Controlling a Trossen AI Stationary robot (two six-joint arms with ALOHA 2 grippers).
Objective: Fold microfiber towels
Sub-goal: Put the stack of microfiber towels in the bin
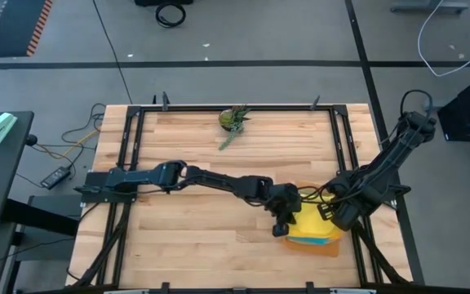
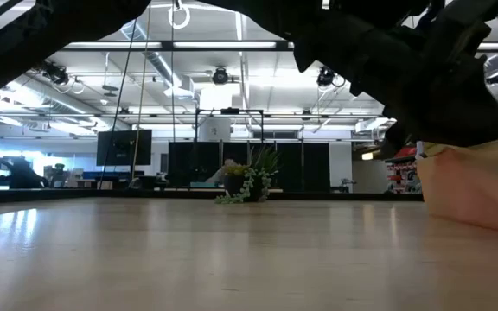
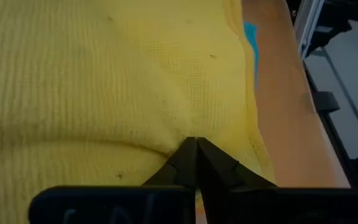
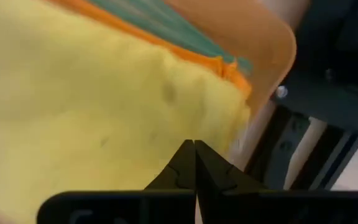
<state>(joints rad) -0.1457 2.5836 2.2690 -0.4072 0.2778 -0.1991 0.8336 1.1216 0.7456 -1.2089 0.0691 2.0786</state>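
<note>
Room: open hall with ceiling strip lights and dark panels, seen only in the low view beyond the table's far edge.
Table [image 1: 194,237]: pale wood planks inside a black frame; both arms reach over its right part.
Left gripper [image 1: 281,228]: fingers pressed together, tips pinching a fold of the yellow towel [image 3: 117,81]; in the left wrist view [image 3: 196,144] the cloth puckers right at the tips.
Right gripper [image 4: 194,144]: fingers closed, tips at the yellow towel's edge; whether cloth is caught between them, cannot tell. High view shows only its body beside the stack.
Orange bin [image 1: 330,247]: stiff, translucent, holding the towels, directly below both grippers.
Towel stack: yellow towel on top, waffle-textured, bunched near the left tips; an orange towel [image 4: 166,46] and a teal towel [image 4: 148,18] show as thin edges beneath, visible in the right wrist view, the teal one also from above.
Low view: bin shows only as a pale mass at right.
Plant [image 1: 234,120]: small, green, well apart from both grippers, at the far edge.
</note>
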